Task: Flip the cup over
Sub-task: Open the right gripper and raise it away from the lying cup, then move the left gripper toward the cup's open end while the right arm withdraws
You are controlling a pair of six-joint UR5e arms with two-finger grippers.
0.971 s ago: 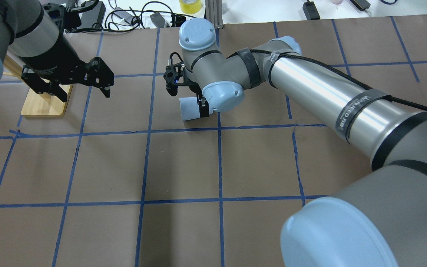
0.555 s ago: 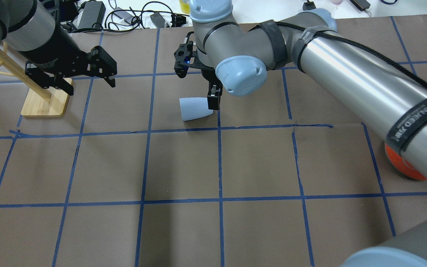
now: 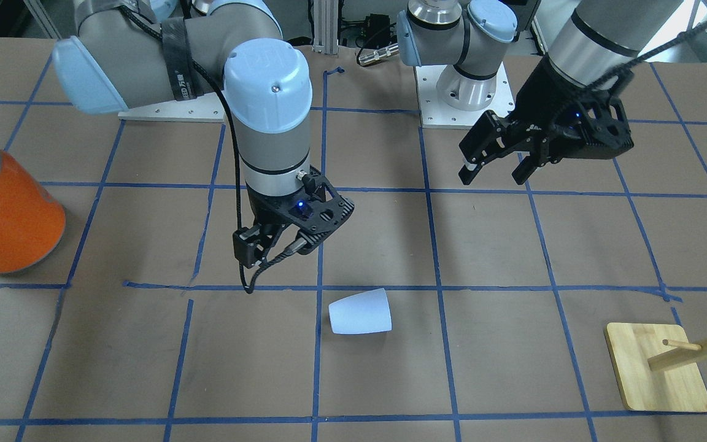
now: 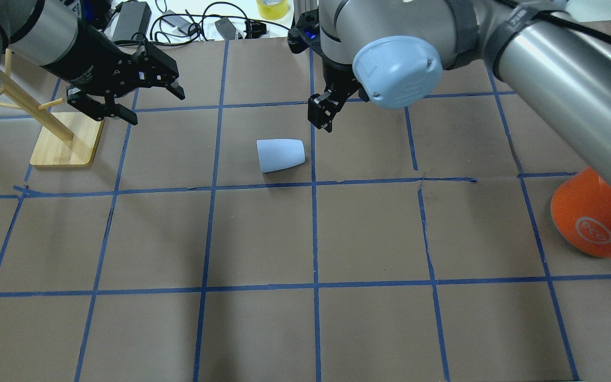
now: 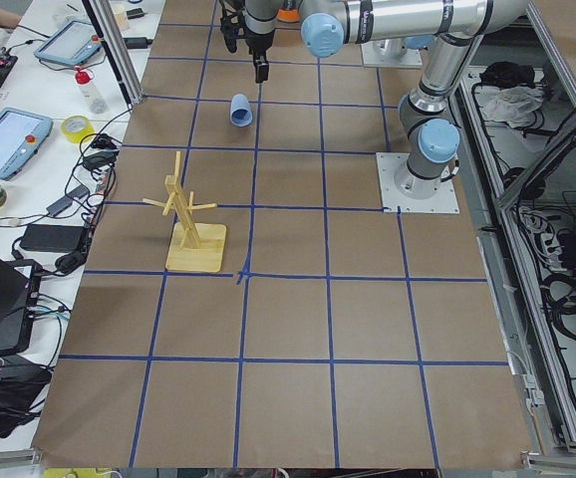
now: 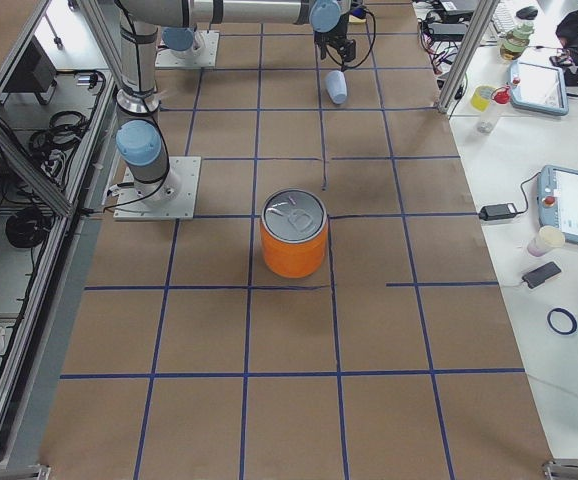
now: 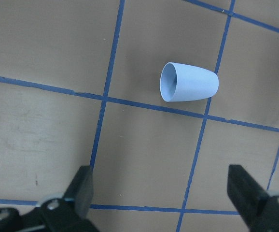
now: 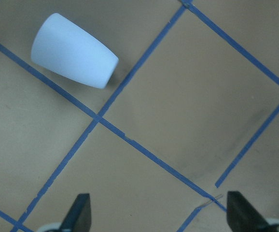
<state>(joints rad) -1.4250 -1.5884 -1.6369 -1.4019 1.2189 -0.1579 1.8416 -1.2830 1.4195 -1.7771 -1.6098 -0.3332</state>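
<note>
The cup (image 4: pixel 280 155) is a small pale blue-white tumbler lying on its side on the brown paper. Its mouth faces my left arm's side, as the left wrist view (image 7: pixel 188 82) shows. It also shows in the front view (image 3: pixel 359 312) and the right wrist view (image 8: pixel 74 50). My right gripper (image 4: pixel 322 114) hangs open and empty above the table, just beyond the cup's narrow end, not touching it (image 3: pixel 270 248). My left gripper (image 4: pixel 151 103) is open and empty, raised well to the cup's left (image 3: pixel 491 178).
A large orange can (image 4: pixel 592 217) with a silver lid stands at the right. A wooden peg rack (image 4: pixel 64 140) on a bamboo base stands at the far left. Cables and a yellow tape roll (image 4: pixel 272 6) lie beyond the table's far edge.
My right gripper has risen from the cup's narrow end and drawn back toward the far right. The cup stays on its side. My left gripper shifted slightly toward the far right.
</note>
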